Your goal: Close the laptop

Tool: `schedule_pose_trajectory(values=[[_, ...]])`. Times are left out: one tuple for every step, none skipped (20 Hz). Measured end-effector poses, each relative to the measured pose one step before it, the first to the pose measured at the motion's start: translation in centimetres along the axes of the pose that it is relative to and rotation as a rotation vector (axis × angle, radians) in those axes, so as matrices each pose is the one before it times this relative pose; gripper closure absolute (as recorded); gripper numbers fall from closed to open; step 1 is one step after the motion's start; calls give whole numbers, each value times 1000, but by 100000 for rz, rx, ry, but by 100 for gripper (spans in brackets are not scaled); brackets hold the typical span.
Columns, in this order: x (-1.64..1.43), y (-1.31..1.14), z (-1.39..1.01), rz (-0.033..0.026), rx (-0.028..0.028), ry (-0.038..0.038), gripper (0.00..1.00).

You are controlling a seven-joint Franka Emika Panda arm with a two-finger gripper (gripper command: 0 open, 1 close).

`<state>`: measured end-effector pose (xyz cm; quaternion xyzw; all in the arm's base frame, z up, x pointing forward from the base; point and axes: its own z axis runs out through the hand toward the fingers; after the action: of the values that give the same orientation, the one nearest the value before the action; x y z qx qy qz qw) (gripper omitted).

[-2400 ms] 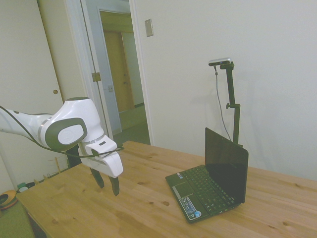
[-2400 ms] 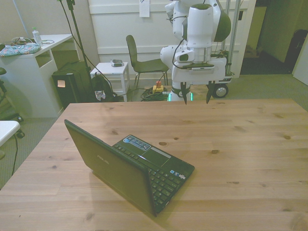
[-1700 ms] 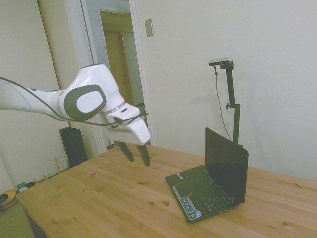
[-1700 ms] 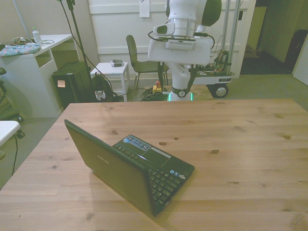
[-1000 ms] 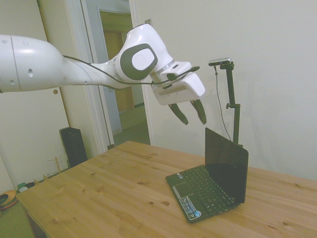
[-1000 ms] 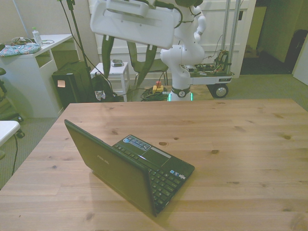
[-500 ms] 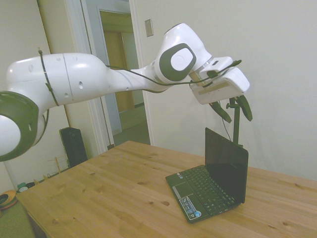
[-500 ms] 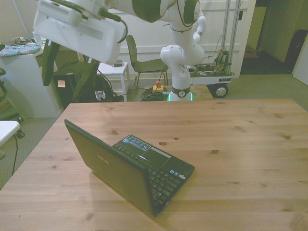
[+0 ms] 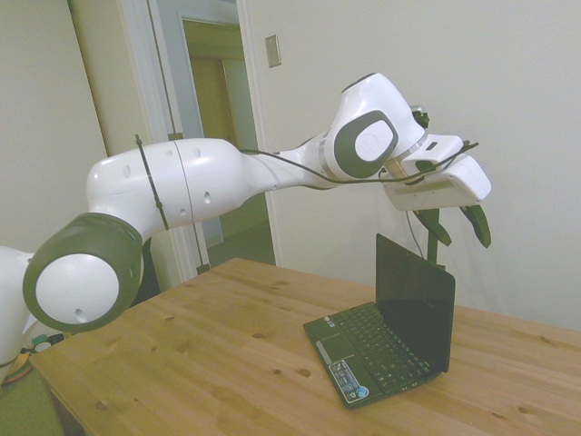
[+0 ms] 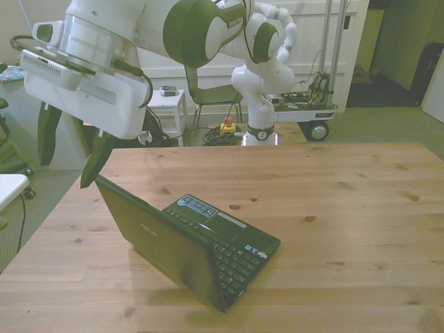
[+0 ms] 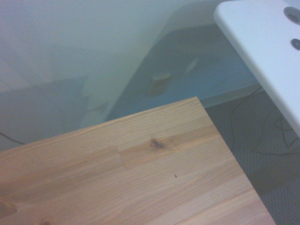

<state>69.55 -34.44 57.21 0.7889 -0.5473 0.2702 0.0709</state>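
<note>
The laptop [image 9: 386, 338] [image 10: 208, 239] stands open on the wooden table, a small black netbook with its dark lid [image 9: 416, 298] upright and stickers on the palm rest. My gripper [image 9: 464, 238] [image 10: 65, 172] is open and holds nothing. It hangs just above and behind the lid's top edge, at the corner on the front view's left. One finger [image 10: 96, 158] reaches down close to that corner; I cannot tell if it touches. The wrist view shows no laptop, only a table corner.
The table's corner [image 11: 197, 101] and side edge lie right below the gripper, with floor beyond. A white desk [image 10: 41, 104] stands off the front view's left. A chair [image 10: 208, 90] and a black box [image 10: 104, 125] stand behind the table. A wall rises close behind the laptop in the side view.
The arm has swung up from low over the table near its base and across to the laptop, and now sits a little lower behind the lid. The laptop has not moved.
</note>
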Motion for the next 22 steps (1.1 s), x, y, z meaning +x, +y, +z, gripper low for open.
schedule_pose_trajectory(values=[[-200, -238, 320, -281, 150, -250, 100], [-239, -279, 191, -345, 313, -320, 100], [-215, -246, 131, -301, 280, -370, 100], [-146, -199, -59, -185, 296, -347, 100], [-89, -158, -156, -111, 319, -260, 100], [-116, -163, -176, -138, 205, -403, 100], [-139, -203, -179, -192, 410, -283, 100], [-244, -263, -47, -298, 389, -418, 100], [-333, -331, 1, -439, 372, -524, 100], [-377, -358, 18, -483, 356, -638, 100], [-473, -393, 129, -505, 236, -753, 100], [-420, -330, 150, -421, 132, -656, 100], [-400, -278, 203, -330, -24, -651, 100], [-394, -203, 300, -261, -235, -736, 100], [-353, -163, 275, -282, -272, -679, 100], [-337, -155, 278, -196, -268, -653, 100], [-327, -139, 299, -92, -263, -584, 100], [-304, -120, 200, -188, -222, -548, 100], [-292, -133, 167, -168, -187, -503, 100], [-320, -186, 100, -153, -60, -468, 100], [-417, -258, 32, -295, 34, -626, 100], [-539, -385, 46, -414, 157, -686, 100]])
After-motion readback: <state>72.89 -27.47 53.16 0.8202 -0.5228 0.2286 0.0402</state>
